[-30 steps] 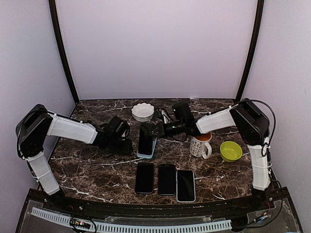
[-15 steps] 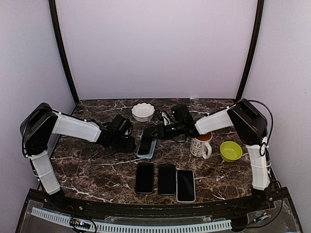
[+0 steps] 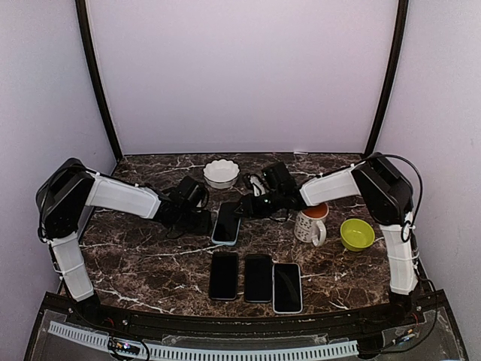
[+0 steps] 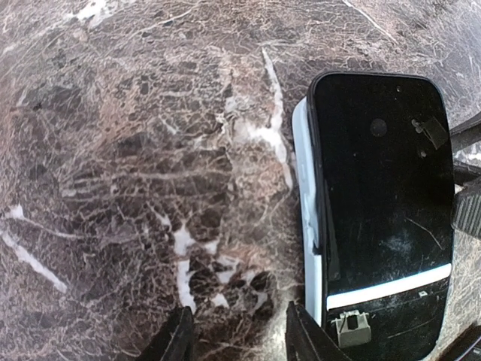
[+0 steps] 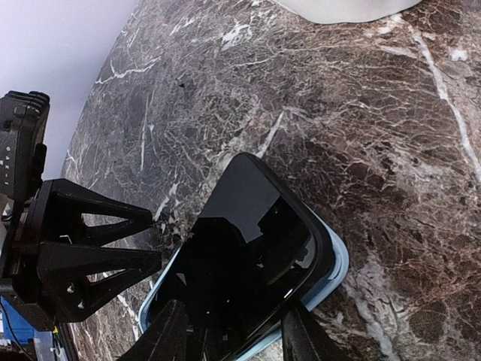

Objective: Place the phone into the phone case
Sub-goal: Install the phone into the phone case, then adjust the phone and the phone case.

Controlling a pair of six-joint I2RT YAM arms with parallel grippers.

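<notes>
The phone [image 3: 227, 222] lies face up on the light-blue phone case [image 5: 340, 265] at the ctr of the marble surface [image 3: 135, 263], btw the two arms. In the wrist views the case rim shows along one long side and round one corner. The phone seems to sit on top, a bit skew, not pressed in all round. So, in my judgement, the placing is done and the final push-in is left.

The left pincer [image 4: 240, 342] is approx. half open w/ nothing in it, just beside the case edge. The right pincer [image 5: 234, 332] has its jaws apart over one end of the phone; no firm grip is visible.

Count:
- 1 phone case
- 4 phones, i.e. 1 on the case + 3 spare phones [image 3: 258, 277] in a row near the front
- 1 white bowl [image 3: 221, 172]
- 1 mug [image 3: 310, 223]
- 1 green bowl [image 3: 356, 234]
</notes>
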